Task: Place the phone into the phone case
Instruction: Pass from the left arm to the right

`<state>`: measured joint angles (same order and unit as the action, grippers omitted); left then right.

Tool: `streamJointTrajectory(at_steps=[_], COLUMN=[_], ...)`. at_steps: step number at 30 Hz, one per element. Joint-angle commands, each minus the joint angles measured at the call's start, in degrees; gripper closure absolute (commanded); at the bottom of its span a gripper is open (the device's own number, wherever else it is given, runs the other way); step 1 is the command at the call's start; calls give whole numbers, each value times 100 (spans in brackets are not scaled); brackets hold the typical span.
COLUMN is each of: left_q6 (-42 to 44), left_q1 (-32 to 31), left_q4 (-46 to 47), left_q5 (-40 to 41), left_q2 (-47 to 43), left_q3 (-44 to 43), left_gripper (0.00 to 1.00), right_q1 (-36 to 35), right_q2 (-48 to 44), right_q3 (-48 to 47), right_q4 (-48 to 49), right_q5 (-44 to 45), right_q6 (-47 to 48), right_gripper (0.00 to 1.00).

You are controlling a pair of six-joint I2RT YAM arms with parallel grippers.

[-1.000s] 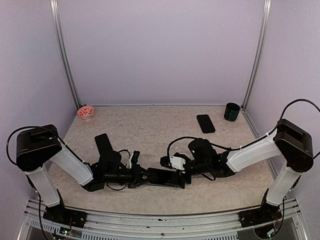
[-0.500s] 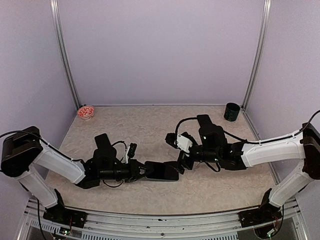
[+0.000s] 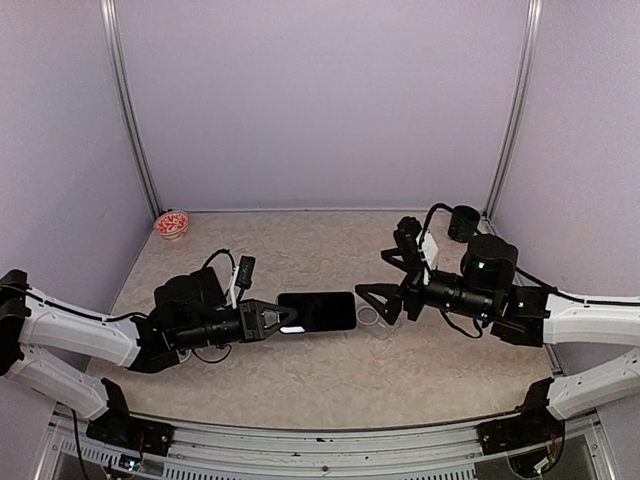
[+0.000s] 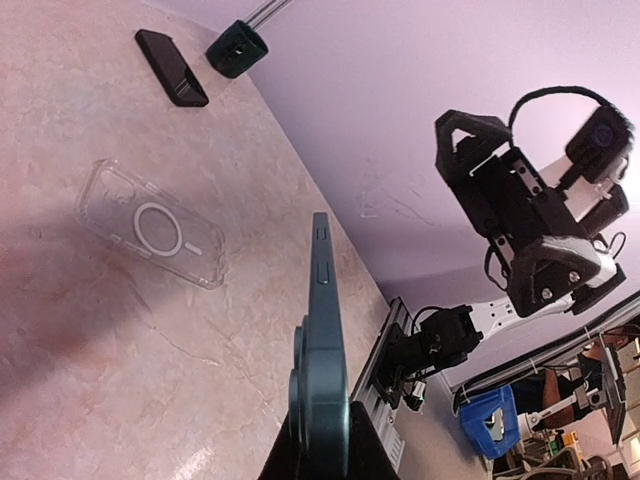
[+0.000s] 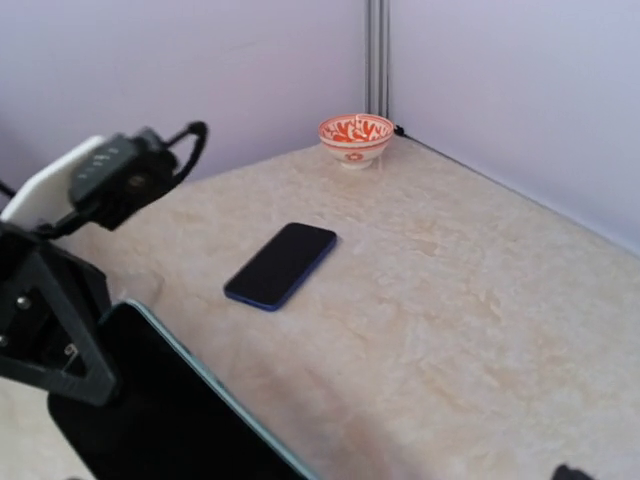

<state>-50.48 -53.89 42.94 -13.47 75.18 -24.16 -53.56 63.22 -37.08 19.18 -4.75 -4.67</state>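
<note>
- We find the left pincer [image 3: 272, 320] pinching one short end of the phone [image 3: 316, 311] — held clear of the desk [image 3: 300, 385], dark face up, its free end pointing toward the right arm.
- In the left wrist view the phone shows edge-on, with side buttons and camera bump visible.
- The phone case [image 4: 150, 235] is clear with a ring mark. It lies flat on the desk with nothing in it, just past the phone's free end and apart from it.
- The right pincer [image 3: 378, 298] is spread wide and grips nothing — it hangs above the desk near the case, facing the phone.
- We also note a second dark phone [image 5: 282, 263] flat on the left side and a patterned bowl [image 5: 356, 137] in the far left corner.
- A dark cup [image 3: 463, 222] stands in the far right corner, a black phone [image 4: 172, 67] near it.
</note>
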Motion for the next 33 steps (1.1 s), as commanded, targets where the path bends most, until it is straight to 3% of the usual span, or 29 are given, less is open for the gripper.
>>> streamJointTrajectory(at_steps=[1, 6, 18, 33], left_q6=[445, 551, 649, 576], left_q1=[-39, -51, -127, -325], left_q4=[484, 684, 1020, 1641], left_q5=[-95, -390, -432, -542], left_q2=[-386, -511, -703, -400], left_q3=[14, -45, 98, 134], left_gripper=[100, 100, 100, 100], right_q1=[318, 702, 751, 603], right_q2=[-120, 94, 689, 1451], right_q3=[115, 75, 106, 394], right_q4=[-1, -8, 759, 2762], right_q5=[-785, -1975, -3288, -4042], right_q6=[-1245, -2080, -2874, -3910], right_gripper=[1, 1, 0, 1])
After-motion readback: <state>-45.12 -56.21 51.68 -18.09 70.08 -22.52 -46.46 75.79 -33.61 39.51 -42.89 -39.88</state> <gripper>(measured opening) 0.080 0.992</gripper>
